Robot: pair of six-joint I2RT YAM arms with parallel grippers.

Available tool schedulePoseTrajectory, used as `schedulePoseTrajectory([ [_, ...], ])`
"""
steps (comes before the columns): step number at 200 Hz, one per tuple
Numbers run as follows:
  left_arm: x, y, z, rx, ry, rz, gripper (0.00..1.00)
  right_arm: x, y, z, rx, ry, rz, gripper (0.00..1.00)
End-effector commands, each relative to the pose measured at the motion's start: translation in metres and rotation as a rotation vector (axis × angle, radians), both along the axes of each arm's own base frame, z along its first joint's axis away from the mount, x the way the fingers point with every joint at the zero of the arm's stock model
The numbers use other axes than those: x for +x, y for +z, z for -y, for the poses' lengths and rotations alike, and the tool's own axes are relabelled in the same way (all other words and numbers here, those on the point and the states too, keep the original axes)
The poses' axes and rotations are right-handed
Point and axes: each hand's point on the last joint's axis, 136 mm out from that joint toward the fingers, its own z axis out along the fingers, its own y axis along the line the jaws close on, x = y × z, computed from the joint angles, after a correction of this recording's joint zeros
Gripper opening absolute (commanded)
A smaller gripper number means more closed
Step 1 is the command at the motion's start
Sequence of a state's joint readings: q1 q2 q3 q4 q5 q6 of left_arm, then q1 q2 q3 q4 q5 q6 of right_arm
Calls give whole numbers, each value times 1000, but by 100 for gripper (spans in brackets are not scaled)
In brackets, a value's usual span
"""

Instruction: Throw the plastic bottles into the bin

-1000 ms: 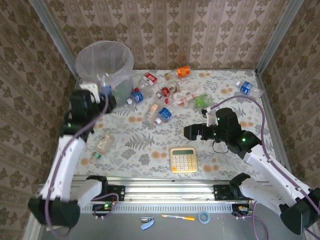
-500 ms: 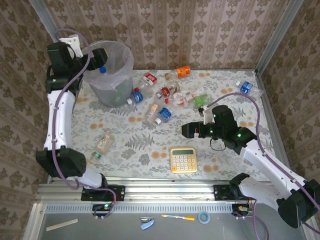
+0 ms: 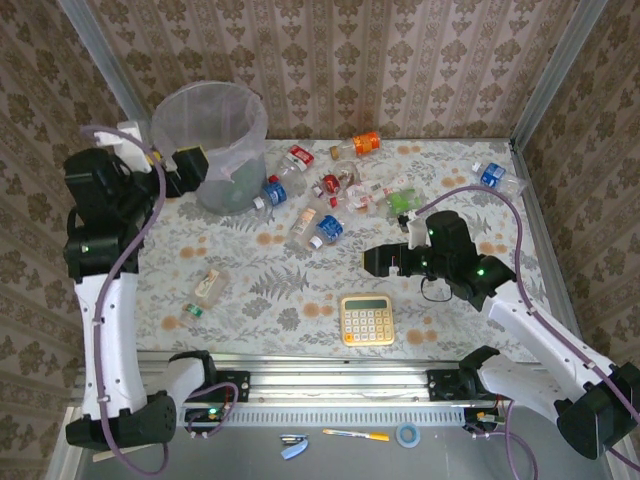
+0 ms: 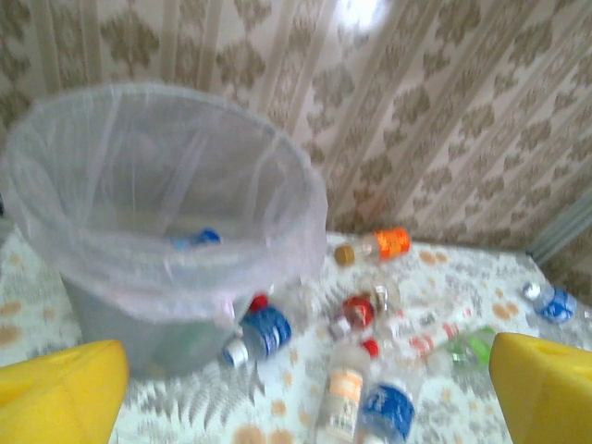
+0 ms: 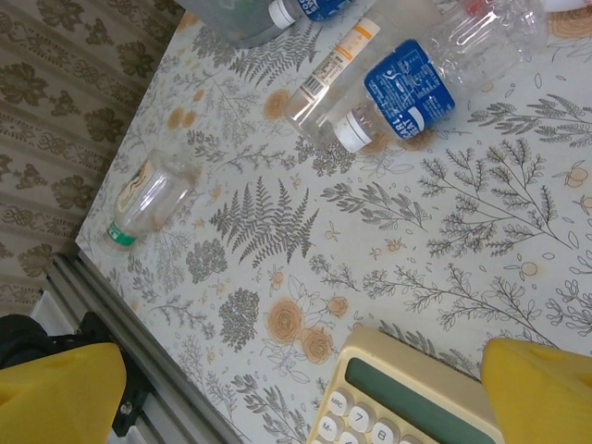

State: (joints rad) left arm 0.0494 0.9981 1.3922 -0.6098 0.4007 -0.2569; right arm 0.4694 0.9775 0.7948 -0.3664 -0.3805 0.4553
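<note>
Left wrist view has one blue-capped bottle (image 4: 194,239) lying inside the bin (image 4: 139,277) at the desk's (image 3: 270,290) far left corner, ten or so plastic bottles (image 3: 318,228) left scattered outside, left hand (image 3: 188,165) and right hand (image 3: 378,262) both apart, empty.

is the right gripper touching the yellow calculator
Apart. The top external view shows a strip of bare tablecloth between the open right gripper and the yellow calculator, which lies nearer the arm bases.

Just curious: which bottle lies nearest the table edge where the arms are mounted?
The green-capped bottle, alone on the left, apart from the bottle cluster by the bin.
</note>
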Motion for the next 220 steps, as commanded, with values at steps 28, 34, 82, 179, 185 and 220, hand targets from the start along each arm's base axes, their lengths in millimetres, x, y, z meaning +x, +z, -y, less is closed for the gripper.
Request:
schedulePoseTrajectory([
  [28, -39, -80, -3, 89, -2, -268, 100, 1, -2, -2, 2, -1, -19, 100],
  [34, -44, -88, -4, 101, 1, -294, 100, 1, -3, -2, 3, -2, -20, 100],
  [82, -72, -133, -11, 143, 23, -434, 100, 3, -6, -3, 5, -3, -29, 100],
  [179, -79, -211, -16, 145, 84, -766, 100, -3, -8, 0, 2, -4, -34, 100],
  [185, -78, -215, -18, 153, 97, -790, 100, -3, -8, 0, 2, -5, -38, 100],
  [220, -67, -241, -31, 190, 194, -878, 100, -4, -6, 0, 12, -6, -25, 100],
])
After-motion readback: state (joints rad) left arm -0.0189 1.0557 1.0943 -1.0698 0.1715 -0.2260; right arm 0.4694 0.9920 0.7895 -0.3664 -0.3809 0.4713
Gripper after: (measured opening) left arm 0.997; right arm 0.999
